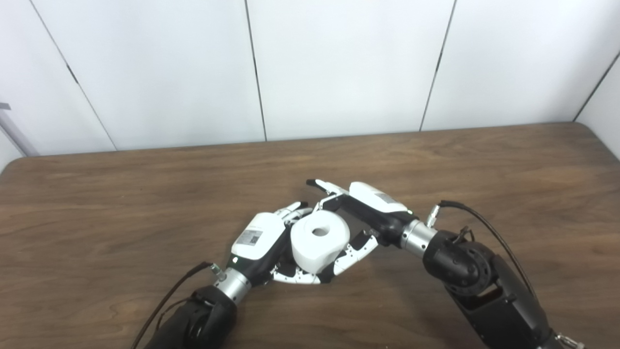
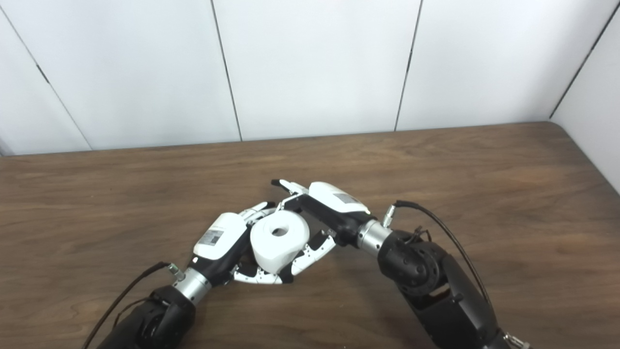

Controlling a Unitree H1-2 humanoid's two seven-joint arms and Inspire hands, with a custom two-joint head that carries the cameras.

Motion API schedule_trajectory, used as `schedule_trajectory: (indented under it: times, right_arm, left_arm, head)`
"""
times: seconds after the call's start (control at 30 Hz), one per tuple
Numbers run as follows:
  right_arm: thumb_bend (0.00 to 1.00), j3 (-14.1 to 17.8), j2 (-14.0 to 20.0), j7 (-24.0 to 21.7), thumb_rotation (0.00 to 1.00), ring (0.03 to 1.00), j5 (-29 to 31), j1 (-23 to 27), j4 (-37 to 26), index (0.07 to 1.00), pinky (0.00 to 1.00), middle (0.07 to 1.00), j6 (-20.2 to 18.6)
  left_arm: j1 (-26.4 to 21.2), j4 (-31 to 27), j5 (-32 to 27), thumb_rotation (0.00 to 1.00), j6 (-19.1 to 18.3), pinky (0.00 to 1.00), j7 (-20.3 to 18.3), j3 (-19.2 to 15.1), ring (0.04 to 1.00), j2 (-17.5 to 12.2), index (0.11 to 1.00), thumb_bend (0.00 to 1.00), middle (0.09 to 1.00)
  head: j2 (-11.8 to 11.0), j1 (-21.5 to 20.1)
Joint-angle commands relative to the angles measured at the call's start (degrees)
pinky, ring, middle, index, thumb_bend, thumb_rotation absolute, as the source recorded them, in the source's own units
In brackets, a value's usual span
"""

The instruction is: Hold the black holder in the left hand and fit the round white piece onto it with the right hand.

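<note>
Lower centre of the frame: two robot hands meeting over a brown wooden tabletop (image 1: 484, 160), a round white piece (image 1: 318, 240) caught between them. Left robot hand (image 1: 259, 240), coming up from the bottom left, curled around the left side of the piece, white back plate turned up, fingers (image 1: 295, 210) bent in behind the piece, thumb side reaching under it toward the bottom. Right robot hand (image 1: 361, 208), coming in from the lower right, closed on the same piece from the right: one finger (image 1: 323, 184) stretched out toward the upper left past the top of the piece, others (image 1: 356, 247) wrapped along its lower right flank. Piece itself thick, drum-like, with a round hole in the top face, tilted a little toward the camera, held clear above the tabletop as far as can be told. Black holder not made out anywhere: only dark patches under the piece, inside the left robot hand's grip, too hidden to name. Whether the left robot hand grips the piece or something beneath it, cannot tell. Black cable (image 1: 479, 220) looping off the right wrist. White panelled wall (image 1: 339, 68) across the top of the frame.
</note>
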State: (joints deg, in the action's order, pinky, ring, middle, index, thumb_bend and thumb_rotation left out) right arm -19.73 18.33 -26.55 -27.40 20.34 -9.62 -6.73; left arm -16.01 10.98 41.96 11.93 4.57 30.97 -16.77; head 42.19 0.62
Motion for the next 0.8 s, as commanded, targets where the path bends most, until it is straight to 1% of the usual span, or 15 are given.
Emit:
schedule_trajectory:
  times: [0.0, 0.07, 0.27, 0.6, 0.77]
  right_arm:
    - [1.00, 1.2, 1.5, -0.9, 0.34, 1.000, 0.5, 2.5, -1.2, 1.000, 0.78, 1.000, -1.1]
    - [1.00, 1.1, 2.0, -2.0, 0.34, 1.000, 1.1, 3.0, -1.1, 1.000, 0.80, 1.000, -1.1]
    - [1.00, 0.8, 3.4, -5.3, 0.35, 1.000, 2.2, 4.4, -1.6, 1.000, 0.80, 1.000, -2.5]
    - [1.00, 0.6, 3.6, -6.6, 0.35, 1.000, 2.7, 6.1, -1.6, 1.000, 0.81, 1.000, -4.9]
    - [1.00, 1.0, 3.9, -7.0, 0.35, 1.000, 3.4, 6.6, -1.4, 1.000, 0.83, 1.000, -5.0]
  left_arm:
    - [4.1, 3.6, 2.8, 0.06, -1.8, 0.86, -5.6, 2.9, 0.933, -1.3, 0.480, 0.52, 0.864]
    - [4.2, 3.5, 2.8, 0.06, -1.9, 0.87, -5.6, 3.0, 0.935, -1.4, 0.480, 0.52, 0.866]
    - [4.2, 3.5, 2.9, 0.06, -1.6, 0.86, -5.3, 3.0, 0.929, -1.4, 0.480, 0.52, 0.862]
    - [4.2, 3.4, 2.8, 0.06, -2.1, 0.87, -6.0, 3.0, 0.936, -1.3, 0.480, 0.52, 0.868]
    - [4.1, 3.6, 3.2, 0.06, -2.1, 0.86, -5.7, 3.1, 0.935, -1.4, 0.480, 0.52, 0.866]
  head:
    - [0.1, 0.0]
    - [0.1, 0.0]
    - [0.2, -0.1]
    - [0.2, 0.0]
    - [0.3, 0.0]
